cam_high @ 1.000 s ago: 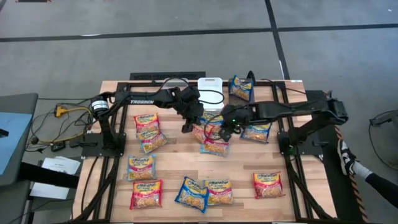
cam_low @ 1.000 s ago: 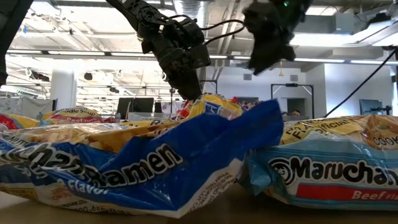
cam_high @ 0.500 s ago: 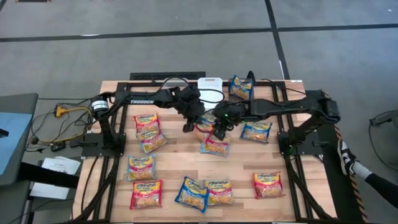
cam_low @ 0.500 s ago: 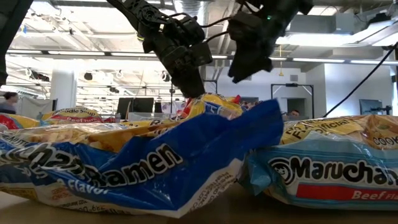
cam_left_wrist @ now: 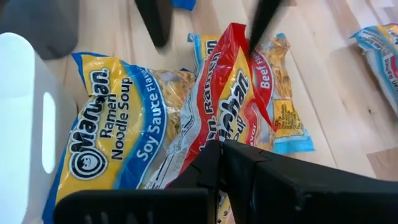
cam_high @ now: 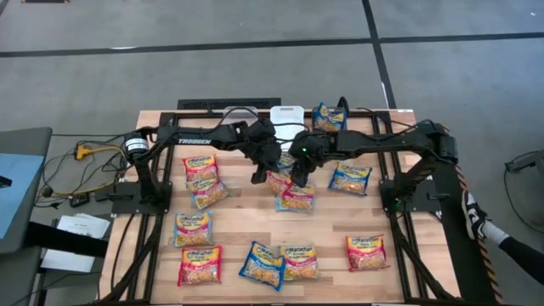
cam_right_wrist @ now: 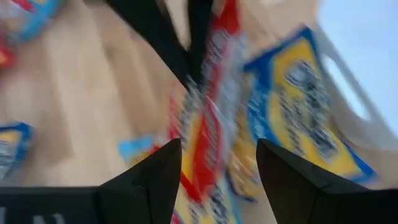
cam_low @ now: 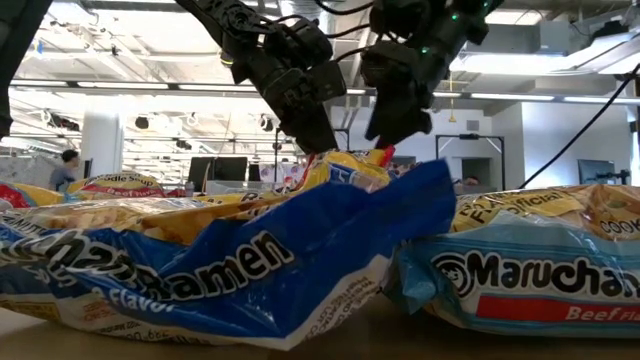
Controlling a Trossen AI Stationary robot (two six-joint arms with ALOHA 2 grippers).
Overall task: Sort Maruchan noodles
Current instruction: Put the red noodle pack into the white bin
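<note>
A red Maruchan noodle packet (cam_left_wrist: 231, 99) stands tented on edge in the pile at the table's middle. It lies over a blue-and-yellow soy sauce packet (cam_left_wrist: 118, 124) and a beef packet (cam_left_wrist: 283, 106). My left gripper (cam_left_wrist: 219, 163) (cam_high: 257, 177) is shut on the red packet. My right gripper (cam_right_wrist: 217, 148) (cam_high: 298, 178) is open, with one finger on either side of the packet's other end. Several more packets lie flat around the table. My left gripper pinches the red packet's end edge (cam_left_wrist: 214, 134) between its two shut fingers, slanting down from the table's far left. That end is raised and crumpled, while the rest lies on the packets beneath. My right gripper: I cannot tell whether its fingers (cam_left_wrist: 258, 28) touch the packet.
A white bin (cam_high: 287, 113) stands at the far middle, just behind the pile. Loose packets lie at the left (cam_high: 201, 170), along the near edge (cam_high: 262, 263) (cam_high: 366, 252), at the right (cam_high: 350, 178) and at the far right (cam_high: 329, 119). Bare wood lies between them.
My right gripper has moved toward the table's left and down, coming close to my left gripper and over the red packet. The left gripper and the packet have stayed where they were.
</note>
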